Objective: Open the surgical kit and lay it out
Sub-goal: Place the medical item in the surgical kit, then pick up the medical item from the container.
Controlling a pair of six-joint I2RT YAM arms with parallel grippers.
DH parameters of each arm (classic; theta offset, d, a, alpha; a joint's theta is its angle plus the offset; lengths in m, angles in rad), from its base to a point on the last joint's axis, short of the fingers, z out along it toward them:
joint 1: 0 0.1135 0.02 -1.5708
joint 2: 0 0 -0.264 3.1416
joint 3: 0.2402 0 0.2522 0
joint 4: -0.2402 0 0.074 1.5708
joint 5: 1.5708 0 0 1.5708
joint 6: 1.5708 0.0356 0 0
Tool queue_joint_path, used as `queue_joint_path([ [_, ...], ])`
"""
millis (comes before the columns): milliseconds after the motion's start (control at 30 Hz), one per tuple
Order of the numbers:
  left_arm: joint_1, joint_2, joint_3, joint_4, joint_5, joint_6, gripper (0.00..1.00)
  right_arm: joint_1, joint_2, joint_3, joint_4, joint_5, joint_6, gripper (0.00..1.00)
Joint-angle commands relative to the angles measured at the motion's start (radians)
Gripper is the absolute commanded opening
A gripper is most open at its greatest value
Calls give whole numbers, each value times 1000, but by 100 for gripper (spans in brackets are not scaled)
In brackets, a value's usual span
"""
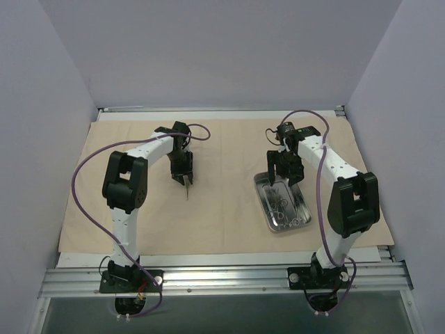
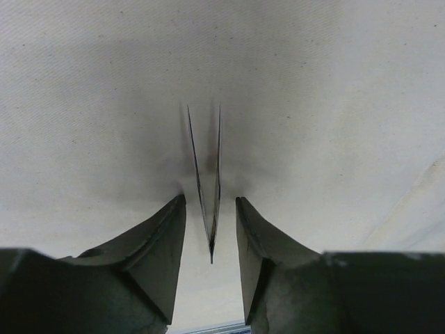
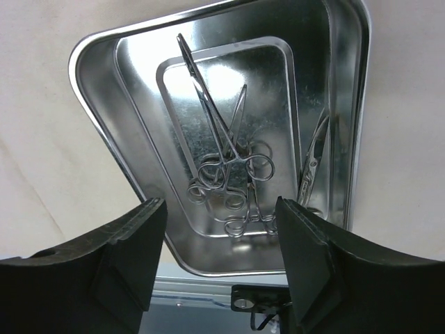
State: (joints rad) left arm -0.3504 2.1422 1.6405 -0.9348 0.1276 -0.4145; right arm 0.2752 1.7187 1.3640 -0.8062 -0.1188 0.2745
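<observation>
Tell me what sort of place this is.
Probably a robotics lab test cell, not an operating room: plain pale enclosure walls box in the workspace, two white robot arms are bolted to an aluminium rail, and the shiny steel tray of ring-handled forceps sits on a beige cloth.

The cloth (image 2: 334,83) looks matt, beige and finely woven, the tweezers (image 2: 212,236) and forceps (image 3: 221,142) thin polished metal, the tray (image 3: 97,83) mirror-bright smooth steel.

The wrapping cloth (image 1: 222,223) lies spread over the desk (image 1: 208,259), reaching close to its left and right edges. On the cloth, toward the right edge, sits the tray (image 1: 261,202), with the forceps (image 3: 222,163) inside it. The tweezers (image 2: 212,236) lie on the cloth left of centre, well apart from the tray.
</observation>
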Motion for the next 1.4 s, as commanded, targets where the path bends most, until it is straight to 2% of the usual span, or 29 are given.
queue_joint_path([
  [0, 5, -50, 4, -8, -5, -12, 45, 1, 42, -8, -13, 33, -43, 63],
  [67, 11, -94, 2, -31, -16, -9, 47, 5, 56, -8, -2, 36, -55, 56],
  [167, 17, -229, -11, -71, -25, -3, 48, 12, 90, -3, 13, 48, -77, 52],
  [300, 21, -326, -10, -116, -13, 6, 49, 16, 111, 0, 24, 45, -83, 45],
  [433, 22, -387, -47, -102, 35, -16, 50, 25, 114, -20, 30, 53, -80, 40],
  [600, 22, -406, -70, -70, 87, -41, 50, 25, 92, -63, 6, 113, -31, 25],
  [667, 21, -406, -64, -71, 102, -43, 49, 27, 70, -81, -7, 146, 6, 22],
  [900, 22, -394, -53, -62, 145, -40, 50, 21, -19, -201, -2, 160, 144, 22],
  [1100, 22, -375, -54, -62, 179, -30, 50, 21, -88, -272, 33, 149, 161, 24],
  [1200, 22, -369, -44, -73, 184, -21, 50, 21, -113, -281, 13, 185, 169, 30],
  [1267, 22, -366, -31, -79, 188, -17, 50, 13, -117, -308, 10, 194, 172, 31],
  [1367, 22, -364, -24, -88, 191, -10, 50, 18, -119, -318, 44, 153, 167, 35],
])
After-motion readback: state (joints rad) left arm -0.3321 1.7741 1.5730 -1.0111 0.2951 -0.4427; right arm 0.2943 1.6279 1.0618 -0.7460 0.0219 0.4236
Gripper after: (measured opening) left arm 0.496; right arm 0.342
